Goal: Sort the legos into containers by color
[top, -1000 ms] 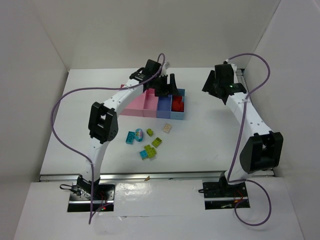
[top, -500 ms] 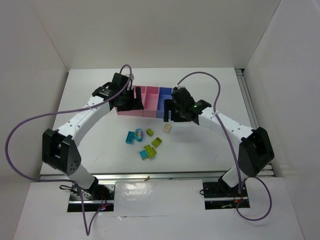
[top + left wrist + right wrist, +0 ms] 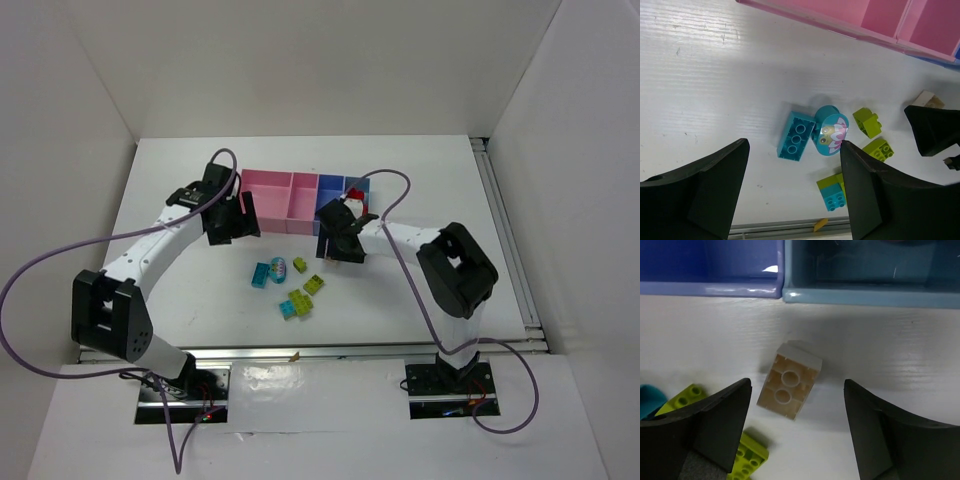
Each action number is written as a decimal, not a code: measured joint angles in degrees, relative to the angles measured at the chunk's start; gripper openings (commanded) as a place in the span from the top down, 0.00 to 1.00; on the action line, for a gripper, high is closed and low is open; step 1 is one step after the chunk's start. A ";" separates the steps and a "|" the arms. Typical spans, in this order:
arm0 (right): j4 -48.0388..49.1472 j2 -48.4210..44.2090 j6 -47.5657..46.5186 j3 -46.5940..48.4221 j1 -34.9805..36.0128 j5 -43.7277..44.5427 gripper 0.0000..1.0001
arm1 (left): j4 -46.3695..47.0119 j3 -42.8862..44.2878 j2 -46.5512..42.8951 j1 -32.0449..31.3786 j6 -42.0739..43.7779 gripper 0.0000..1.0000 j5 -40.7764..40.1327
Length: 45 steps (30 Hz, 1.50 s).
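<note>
white table (image 3: 420, 180), plain white walls (image 3: 300, 60), soft light

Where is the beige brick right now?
In the right wrist view, the small beige plastic brick lies on the white table below the blue and light blue plastic bins, right of lime green bricks.

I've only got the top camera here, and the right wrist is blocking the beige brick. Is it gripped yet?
Observer: No. The beige brick lies on the table between the open right fingers, touching neither.
Operator: Where exactly?
Observer: Just in front of the seam between the blue bin and the light blue bin.
Operator: Left side holding anything?
Observer: No, the left fingers are open and empty over the cyan brick.
</note>
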 measured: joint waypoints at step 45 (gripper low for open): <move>-3.23 17.09 -13.07 38.53 -6.27 7.50 0.39 | 6.10 -7.65 5.29 -1.55 2.91 0.22 4.24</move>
